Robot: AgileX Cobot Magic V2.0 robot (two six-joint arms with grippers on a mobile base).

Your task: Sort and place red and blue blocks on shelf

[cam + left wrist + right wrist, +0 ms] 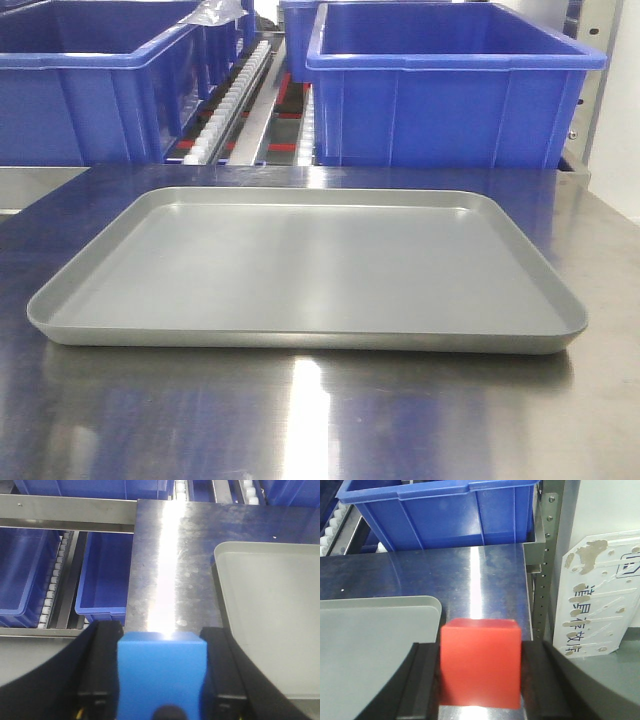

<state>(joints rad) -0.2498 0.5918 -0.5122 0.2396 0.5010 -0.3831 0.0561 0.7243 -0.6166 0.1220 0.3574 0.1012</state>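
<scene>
1. Left end effector (pixel 161 682) is closed on the blue block (pixel 161 667), near the bench's (pixel 170 555) left edge.
2. Right end effector (pixel 480 677) grips the red block (pixel 481 660) by the right edge.
3. Both are likely held ready for the shelf (pixel 65 512).

Bright overhead glare streaks the steel table (pixel 165 570); the near red block (pixel 481 662) looks softly blurred.

Steel table top (pixel 300 420) is throwing glossy glare. Tray (pixel 300 342) is looking smooth matt plastic, bins (pixel 450 100) glossy plastic. Red block (pixel 481 662) and blue block (pixel 161 675) are reading matt.
</scene>
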